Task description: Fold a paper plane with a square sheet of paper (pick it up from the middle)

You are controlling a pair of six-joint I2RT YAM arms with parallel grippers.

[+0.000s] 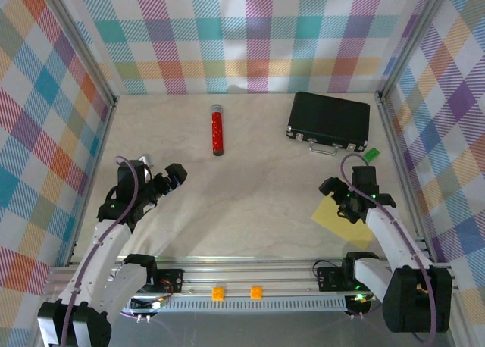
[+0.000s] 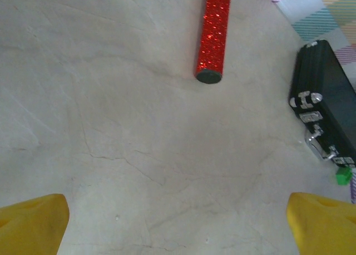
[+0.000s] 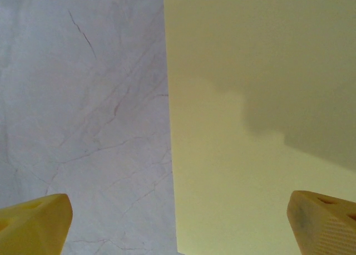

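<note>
Top external view
- Left gripper (image 1: 161, 179): above bare table (image 1: 242, 203), left of centre; jaws spread, nothing held.
- Right gripper (image 1: 339, 199): over the near-right part of the table, above the square sheet of paper (image 1: 333, 222).
- Square sheet of paper: plain yellow, lying flat, partly hidden under the right arm.
- Red cylinder (image 1: 217, 131): lying towards the far side, well apart from both grippers.
- Black case (image 1: 330, 120): far right, closed, with a small green block (image 1: 370, 155) just beside its near-right corner.

Left wrist view
- Left gripper (image 2: 178, 227): yellow fingertips (image 2: 33, 221) at the lower corners, jaws wide apart, only bare table (image 2: 139, 143) between them.
- Red cylinder (image 2: 213, 32), black case (image 2: 325, 104) and green block (image 2: 344, 176) lie ahead, untouched.

Right wrist view
- Right gripper (image 3: 181, 224): yellow fingertips (image 3: 36, 221) at the lower corners, jaws wide apart, gripping nothing.
- Square sheet of paper (image 3: 256, 127): flat on the table (image 3: 83, 99), covering the right half; its straight left edge runs between the fingertips.
</note>
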